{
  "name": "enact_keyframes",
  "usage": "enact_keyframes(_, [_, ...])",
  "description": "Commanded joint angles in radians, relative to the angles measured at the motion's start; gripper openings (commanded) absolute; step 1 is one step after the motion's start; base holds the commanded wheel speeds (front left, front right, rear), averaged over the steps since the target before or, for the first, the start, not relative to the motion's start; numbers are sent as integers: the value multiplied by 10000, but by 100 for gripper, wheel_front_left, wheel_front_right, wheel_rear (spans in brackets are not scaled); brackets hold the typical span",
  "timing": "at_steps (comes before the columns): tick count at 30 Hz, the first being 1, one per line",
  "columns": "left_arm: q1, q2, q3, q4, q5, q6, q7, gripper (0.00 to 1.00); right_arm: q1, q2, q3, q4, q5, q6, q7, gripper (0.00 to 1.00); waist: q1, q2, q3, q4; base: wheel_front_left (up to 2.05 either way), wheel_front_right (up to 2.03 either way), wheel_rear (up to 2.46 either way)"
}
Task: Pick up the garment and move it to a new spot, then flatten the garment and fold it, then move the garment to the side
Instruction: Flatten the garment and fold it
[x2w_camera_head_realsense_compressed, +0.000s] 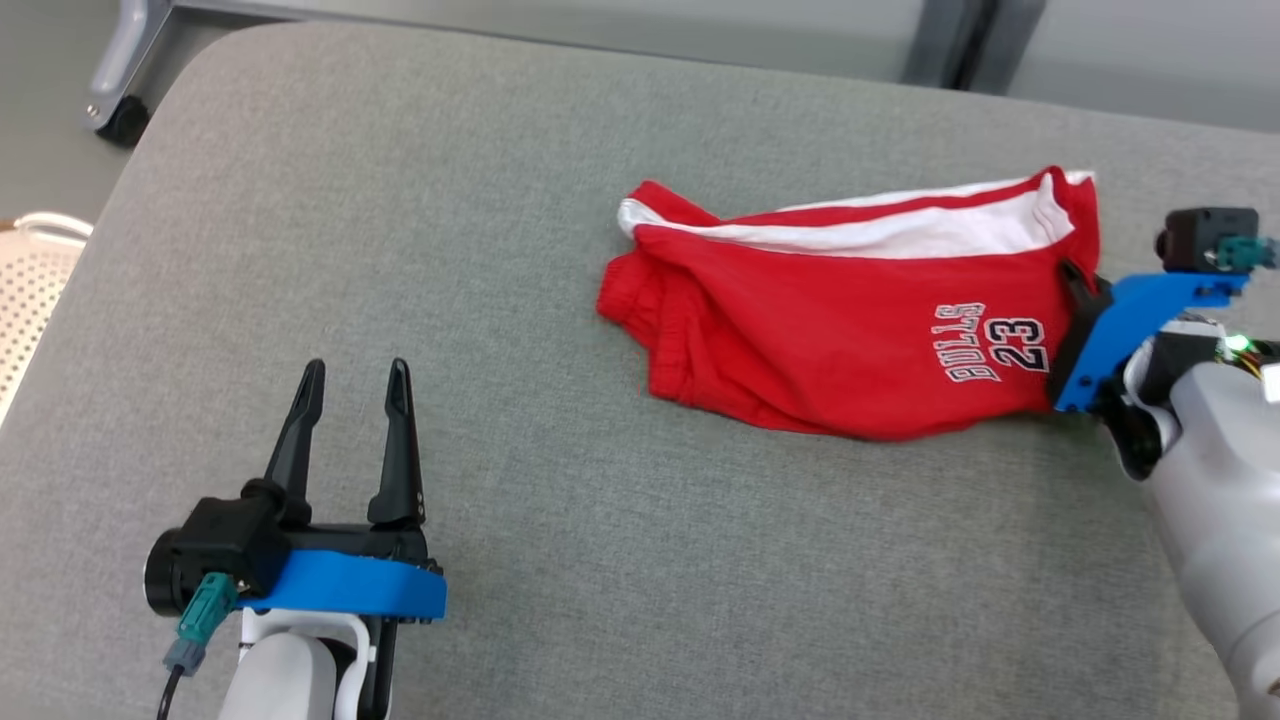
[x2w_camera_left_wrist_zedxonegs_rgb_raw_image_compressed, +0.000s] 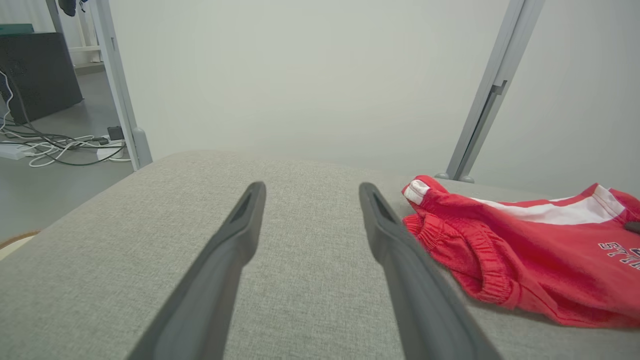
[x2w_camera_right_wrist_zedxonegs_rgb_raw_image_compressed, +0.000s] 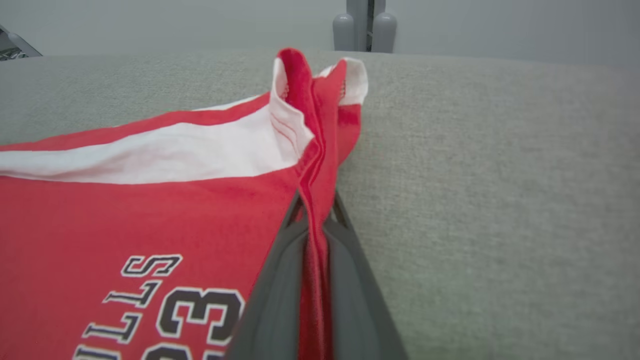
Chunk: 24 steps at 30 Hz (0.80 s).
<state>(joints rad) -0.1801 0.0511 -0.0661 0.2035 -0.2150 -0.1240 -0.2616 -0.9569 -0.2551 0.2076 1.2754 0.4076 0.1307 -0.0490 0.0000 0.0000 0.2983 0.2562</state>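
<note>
The garment (x2w_camera_head_realsense_compressed: 850, 320) is a pair of red shorts with white side stripes and "BULLS 23" lettering, lying bunched on the grey cushioned surface (x2w_camera_head_realsense_compressed: 500, 300). My right gripper (x2w_camera_head_realsense_compressed: 1075, 275) is shut on the garment's right edge; the right wrist view shows the red hem (x2w_camera_right_wrist_zedxonegs_rgb_raw_image_compressed: 315, 200) pinched between its two fingers (x2w_camera_right_wrist_zedxonegs_rgb_raw_image_compressed: 280, 280). My left gripper (x2w_camera_head_realsense_compressed: 350, 385) stands open at the lower left, well apart from the garment, with nothing between its fingers (x2w_camera_left_wrist_zedxonegs_rgb_raw_image_compressed: 235, 240). In the left wrist view the garment (x2w_camera_left_wrist_zedxonegs_rgb_raw_image_compressed: 525, 255) lies to the right of that gripper (x2w_camera_left_wrist_zedxonegs_rgb_raw_image_compressed: 310, 192).
The surface's rounded far edge meets a pale wall with grey frame posts (x2w_camera_left_wrist_zedxonegs_rgb_raw_image_compressed: 487, 100). A wheeled frame foot (x2w_camera_head_realsense_compressed: 115, 110) stands on the floor at the far left. A white perforated basket (x2w_camera_head_realsense_compressed: 30, 290) sits beside the left edge. Cables (x2w_camera_left_wrist_zedxonegs_rgb_raw_image_compressed: 55, 147) lie on the floor.
</note>
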Motion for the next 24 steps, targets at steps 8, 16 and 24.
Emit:
enact_keyframes(8, [417, -4, 42, 150, 175, -78, -43, 100, 556, -1024, -630, 123, -366, 2, -405, 0, 0, 0, -841, -545, 0, 0, 0])
enact_keyframes(16, [443, -5, -85, 420, 209, -83, -43, 100, 343, -1015, -1477, 147, -943, 3, -150, 0, 0, 0, -1032, -552, 0, 0, 0])
enact_keyframes(24, [300, -3, -280, 591, 30, -86, -44, 100, -350, 735, -1292, 144, -1696, 2, 209, 0, 0, 0, -1054, -227, 0, 0, 0])
